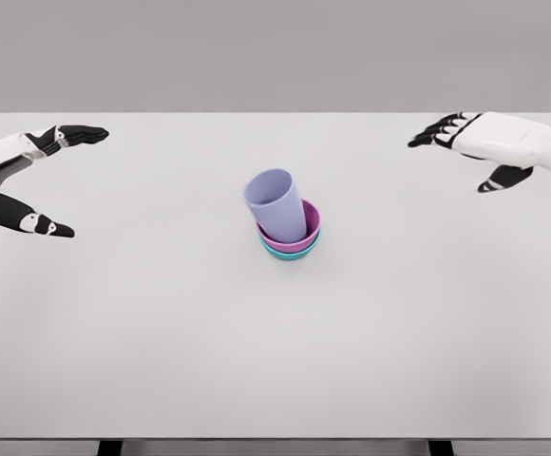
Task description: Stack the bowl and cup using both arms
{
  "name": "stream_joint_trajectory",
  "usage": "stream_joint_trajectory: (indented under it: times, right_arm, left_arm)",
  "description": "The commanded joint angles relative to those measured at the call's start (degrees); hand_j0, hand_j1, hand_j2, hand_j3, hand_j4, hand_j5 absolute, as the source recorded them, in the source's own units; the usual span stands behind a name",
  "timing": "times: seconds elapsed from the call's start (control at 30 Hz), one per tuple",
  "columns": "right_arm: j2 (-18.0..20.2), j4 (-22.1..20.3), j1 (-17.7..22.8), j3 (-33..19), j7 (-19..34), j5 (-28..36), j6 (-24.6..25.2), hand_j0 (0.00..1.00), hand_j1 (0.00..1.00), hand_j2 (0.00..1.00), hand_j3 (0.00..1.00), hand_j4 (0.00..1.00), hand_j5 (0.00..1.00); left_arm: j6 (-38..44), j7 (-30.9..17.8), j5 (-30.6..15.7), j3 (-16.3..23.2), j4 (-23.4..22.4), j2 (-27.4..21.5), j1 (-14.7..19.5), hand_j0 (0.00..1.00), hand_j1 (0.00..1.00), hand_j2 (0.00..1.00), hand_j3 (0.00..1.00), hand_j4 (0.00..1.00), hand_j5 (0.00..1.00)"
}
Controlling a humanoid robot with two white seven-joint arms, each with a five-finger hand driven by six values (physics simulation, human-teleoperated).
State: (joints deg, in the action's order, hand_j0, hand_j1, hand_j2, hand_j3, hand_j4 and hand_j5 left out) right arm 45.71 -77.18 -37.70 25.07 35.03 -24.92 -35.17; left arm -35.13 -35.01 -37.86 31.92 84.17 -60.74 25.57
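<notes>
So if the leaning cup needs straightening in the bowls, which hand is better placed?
Probably the left hand: the lavender plastic cup leans toward that side in the pink bowl. Both open hands sit about equally far away.

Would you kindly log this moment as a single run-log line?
lavender cup tilted in pink bowl | pink bowl nested in teal bowl | left hand open, apart | right hand open, apart | stack mid-table
</notes>
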Motion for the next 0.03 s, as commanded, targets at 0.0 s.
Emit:
stream_joint_trajectory:
  times: [0.0]
  right_arm:
    - [0.5, -0.1, 0.0, -0.4, 0.0, 0.4, 0.2, 1.0, 1.0, 1.0, 1.0, 1.0, 1.0]
  left_arm:
    - [0.1, 0.0, -0.4, 0.0, 0.0, 0.0, 0.0, 1.0, 1.0, 1.0, 1.0, 1.0, 1.0]
